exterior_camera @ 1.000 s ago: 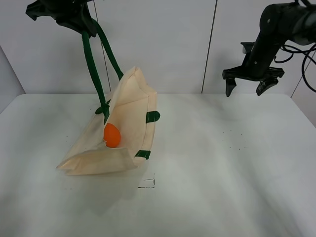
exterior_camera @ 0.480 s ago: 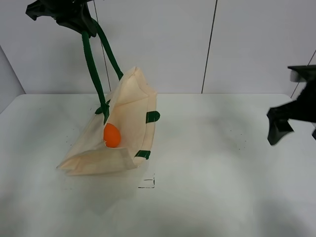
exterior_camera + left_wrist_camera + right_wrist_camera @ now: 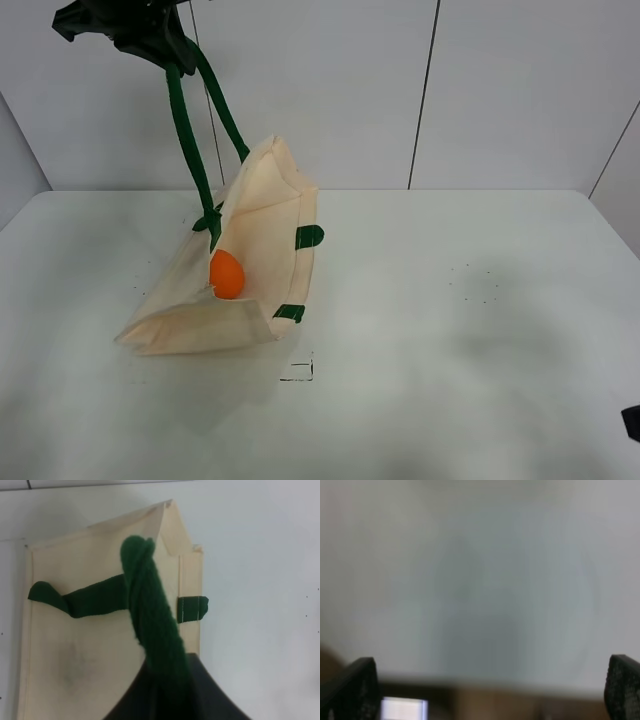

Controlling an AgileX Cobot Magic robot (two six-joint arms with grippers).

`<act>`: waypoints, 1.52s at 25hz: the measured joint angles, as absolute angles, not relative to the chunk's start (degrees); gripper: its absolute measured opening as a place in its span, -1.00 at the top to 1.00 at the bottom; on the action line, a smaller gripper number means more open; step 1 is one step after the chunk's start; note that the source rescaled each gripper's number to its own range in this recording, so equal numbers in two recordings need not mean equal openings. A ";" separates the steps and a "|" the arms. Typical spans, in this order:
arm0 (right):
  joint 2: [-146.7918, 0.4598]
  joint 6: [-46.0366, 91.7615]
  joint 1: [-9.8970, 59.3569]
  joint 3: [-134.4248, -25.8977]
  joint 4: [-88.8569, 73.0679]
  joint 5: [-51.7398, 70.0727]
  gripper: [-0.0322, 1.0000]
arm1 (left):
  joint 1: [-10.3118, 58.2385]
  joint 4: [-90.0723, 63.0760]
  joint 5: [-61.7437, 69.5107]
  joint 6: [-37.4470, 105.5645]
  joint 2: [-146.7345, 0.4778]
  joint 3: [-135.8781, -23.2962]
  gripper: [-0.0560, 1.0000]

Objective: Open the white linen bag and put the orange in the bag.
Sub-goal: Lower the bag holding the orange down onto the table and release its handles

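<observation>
The white linen bag point(image 3: 245, 270) lies half-raised on the table left of centre, its mouth held open. The orange point(image 3: 227, 274) sits inside the bag's opening. My left gripper point(image 3: 150, 35) is high at the top left, shut on the bag's dark green strap handle point(image 3: 185, 130), which hangs taut down to the bag. The left wrist view shows the twisted green handle point(image 3: 152, 630) rising from the bag point(image 3: 90, 645) into the gripper; the orange is hidden there. My right gripper point(image 3: 492, 690) is open, its dark fingertips point(image 3: 355, 685) wide apart over blurred table.
The white table point(image 3: 450, 300) stretches right of the bag. A small black outlined square point(image 3: 297, 371) is marked on it just in front of the bag. Only a dark tip of the right arm point(image 3: 632, 422) shows at the lower right edge.
My right arm has swung from the back right toward the camera and out of the exterior view to the lower right edge. The left gripper, bag and orange have not moved.
</observation>
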State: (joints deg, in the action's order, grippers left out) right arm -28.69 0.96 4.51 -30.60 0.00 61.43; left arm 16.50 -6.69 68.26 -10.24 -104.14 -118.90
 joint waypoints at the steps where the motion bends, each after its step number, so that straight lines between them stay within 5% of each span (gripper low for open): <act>1: -24.30 1.09 4.51 -30.41 0.00 59.76 -1.00 | 16.50 -6.69 68.26 -10.24 -104.14 -118.90 0.89; 10: -0.42 1.14 4.51 -28.33 0.00 58.76 -1.00 | 16.50 -6.62 68.26 -10.24 -104.14 -118.90 0.89; 26: 0.20 1.14 4.51 -28.33 0.00 58.76 -1.00 | 20.29 -6.92 65.85 -9.42 -118.53 -114.65 0.86; 28: 0.20 1.14 4.51 -28.33 0.00 58.76 -1.00 | 20.75 -6.94 65.26 -8.66 -120.41 -114.61 0.67; 34: 0.20 1.14 4.51 -28.33 0.00 58.76 -1.00 | 21.09 -7.75 64.14 -8.13 -121.12 -114.59 -0.54; 38: 0.20 1.14 4.51 -28.33 0.00 58.76 -1.00 | 21.09 -4.36 64.24 -8.13 -121.12 -114.59 -0.74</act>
State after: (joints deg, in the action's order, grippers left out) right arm 0.20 1.14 4.51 -28.33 0.00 58.76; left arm 21.09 -4.36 64.24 -8.13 -121.12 -114.59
